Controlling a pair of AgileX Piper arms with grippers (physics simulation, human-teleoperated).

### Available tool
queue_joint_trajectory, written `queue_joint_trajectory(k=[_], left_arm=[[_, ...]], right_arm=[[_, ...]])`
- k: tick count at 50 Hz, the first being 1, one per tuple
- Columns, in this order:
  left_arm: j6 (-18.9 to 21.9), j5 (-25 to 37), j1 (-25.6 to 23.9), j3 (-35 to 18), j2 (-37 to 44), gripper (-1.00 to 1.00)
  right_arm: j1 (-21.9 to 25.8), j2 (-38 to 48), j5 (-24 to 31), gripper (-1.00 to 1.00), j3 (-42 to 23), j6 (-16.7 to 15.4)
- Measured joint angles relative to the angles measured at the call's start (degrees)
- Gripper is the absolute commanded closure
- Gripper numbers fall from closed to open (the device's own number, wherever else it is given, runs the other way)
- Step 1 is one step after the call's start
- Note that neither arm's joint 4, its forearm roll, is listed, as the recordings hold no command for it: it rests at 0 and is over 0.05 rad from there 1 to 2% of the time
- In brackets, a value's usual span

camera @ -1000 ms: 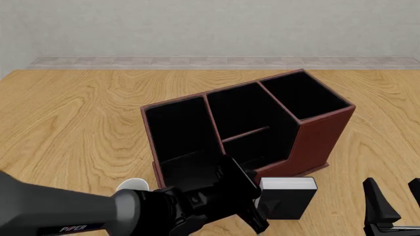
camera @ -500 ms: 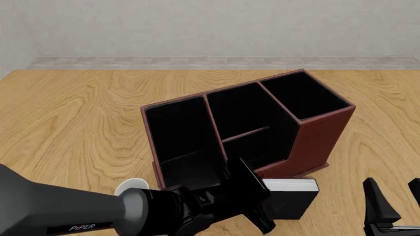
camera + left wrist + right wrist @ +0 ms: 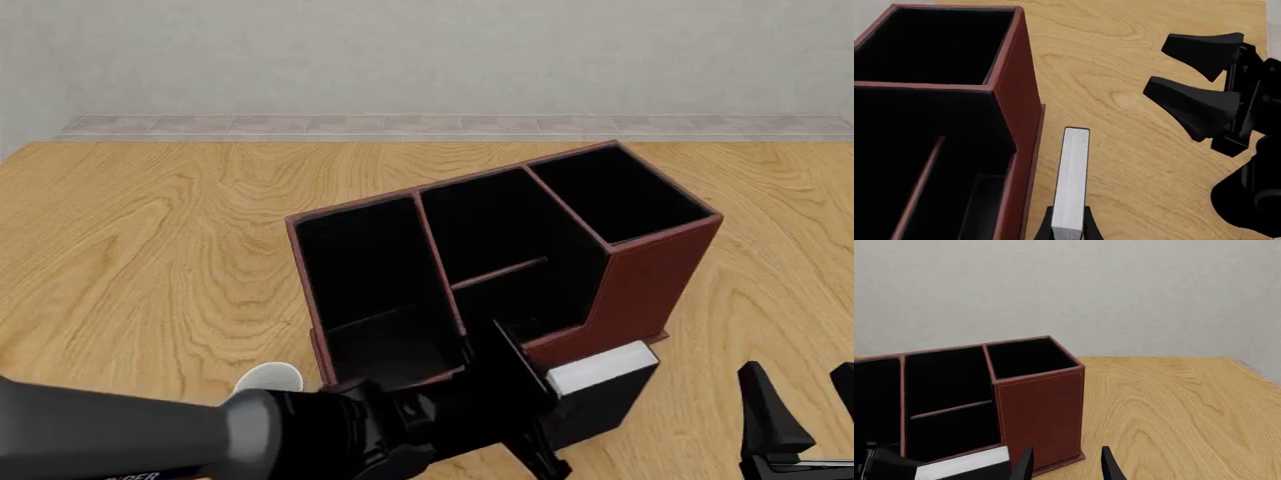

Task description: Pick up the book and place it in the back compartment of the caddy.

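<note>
Black hardback, tilted and gripped beside the reddish-brown organiser.

Item: the book point(image 3: 603, 385), black covers, white page block. Change from a second ago: it stood square and upright on the wooden table point(image 3: 147, 250) just in front of the caddy point(image 3: 641, 290); it now leans, page block slanted, one end raised, which I judge to be the start of the lift. Holder: left gripper point(image 3: 1069, 231), fingers closed against both covers at the book's near end, page block running straight out from between them. Position: just beside the caddy's outer wall, below its rim, outside every cell. The back compartment point(image 3: 521, 295) holds nothing and lies near, up and over the wall. Right gripper point(image 3: 1065, 464): jaws spread, holding nothing, idle off to the book's side. Remaining, by my reading: raise, carry over, lower in.
</note>
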Motion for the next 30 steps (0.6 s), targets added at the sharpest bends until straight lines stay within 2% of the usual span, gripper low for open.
queue_joint_trajectory(k=[30], left_arm=[[1.73, 9.23, -0.35, -4.5, -10.29, 1.0]], right_arm=[[0.0, 0.0, 0.0, -1.0, 0.01, 0.01]])
